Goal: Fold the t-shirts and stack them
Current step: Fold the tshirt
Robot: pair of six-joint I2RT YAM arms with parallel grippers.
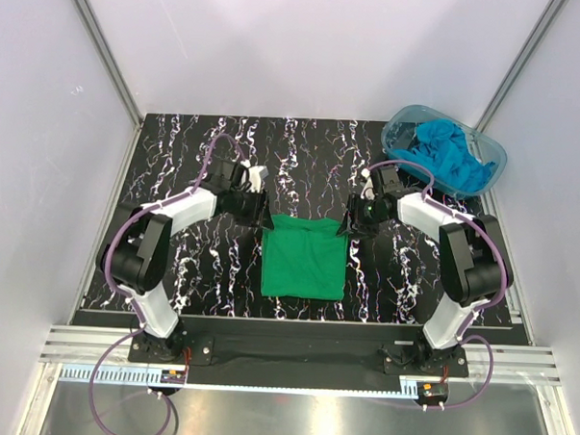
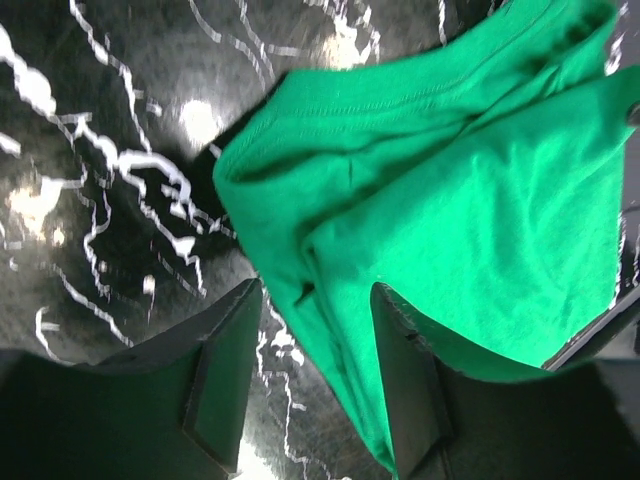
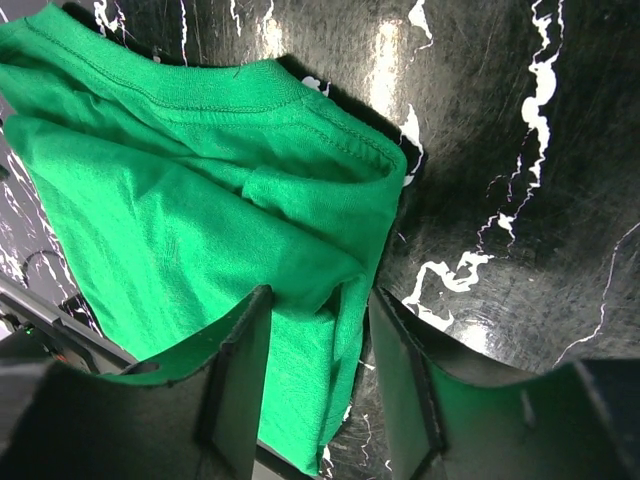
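Green t-shirt (image 1: 304,257) folded (left end effector (image 1: 260,216), right end effector (image 1: 351,225) flanking).

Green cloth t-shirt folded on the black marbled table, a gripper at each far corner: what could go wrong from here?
1. The left gripper and right gripper stand open at layered corners of the green cloth t-shirt; closing might catch only some layers, so the fold could open.
2. The corner by the right gripper is bunched; a pull there might skew the shirt.
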